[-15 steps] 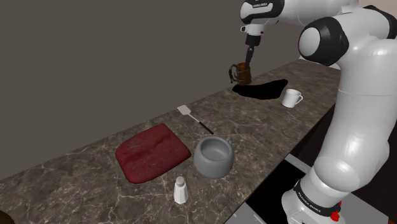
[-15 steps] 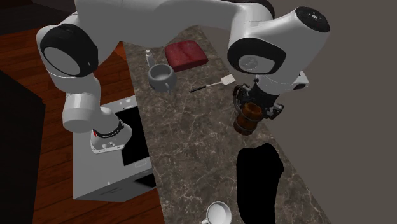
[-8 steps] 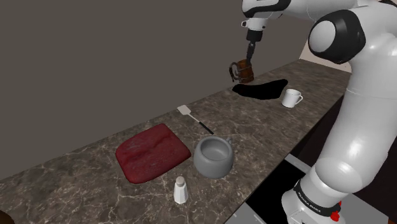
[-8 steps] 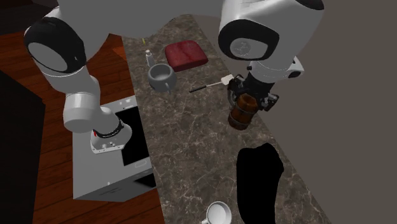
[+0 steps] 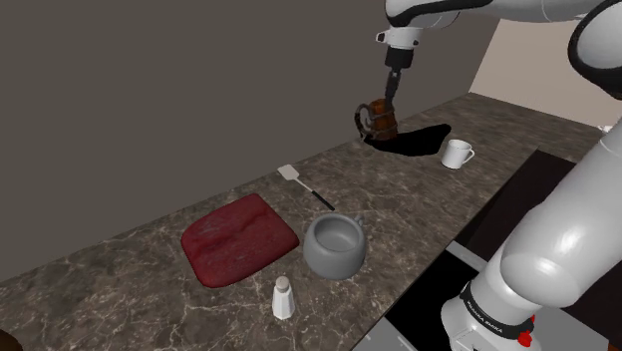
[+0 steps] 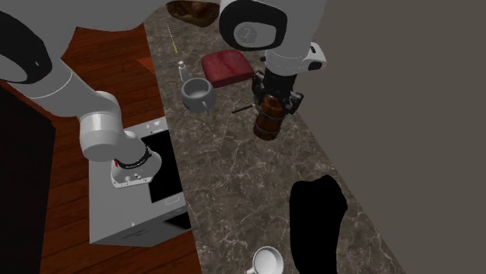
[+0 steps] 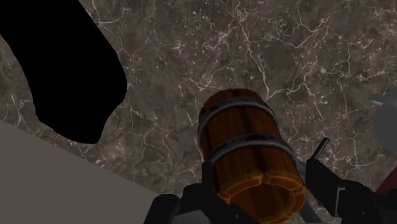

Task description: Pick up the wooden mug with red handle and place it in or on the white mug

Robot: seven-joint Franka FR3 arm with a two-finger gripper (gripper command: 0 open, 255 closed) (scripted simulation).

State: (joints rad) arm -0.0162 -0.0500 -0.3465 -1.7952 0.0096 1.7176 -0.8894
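Reaching across the shoulder view's top right, pointing straight down, gripping the wooden mug [image 5: 381,119] in the tool [image 5: 390,97] above the desk [image 5: 404,204], left of the white mug [image 5: 457,154].

Our dark veined counter [image 5: 120,269] has got these things on it: red mat [image 5: 239,239], grey pot [image 5: 334,246], shaker [image 5: 283,297], spatula [image 5: 304,185], white mug [image 5: 457,154] upper right.

Glossy white arm [image 5: 558,249], dark joints [image 6: 251,33], lettered black base band [image 5: 486,317], black pincer [image 5: 389,97]
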